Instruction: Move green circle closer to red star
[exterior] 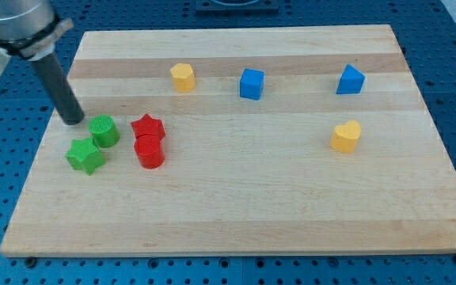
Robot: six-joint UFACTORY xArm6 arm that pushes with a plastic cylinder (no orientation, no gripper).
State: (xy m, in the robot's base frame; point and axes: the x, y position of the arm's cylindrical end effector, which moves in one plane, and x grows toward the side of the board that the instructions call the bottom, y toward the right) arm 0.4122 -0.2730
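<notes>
The green circle (104, 131) sits on the wooden board at the view's left. The red star (147, 127) lies just to its right, a small gap between them. My tip (73, 120) rests on the board just left of and slightly above the green circle, close to it. I cannot tell whether they touch.
A green star (85, 156) lies below-left of the green circle. A red cylinder (150, 152) sits under the red star. A yellow hexagon (183, 77), blue cube (252, 83), blue wedge-like block (351, 80) and yellow heart (345, 136) lie further right. The board's left edge (50, 134) is near.
</notes>
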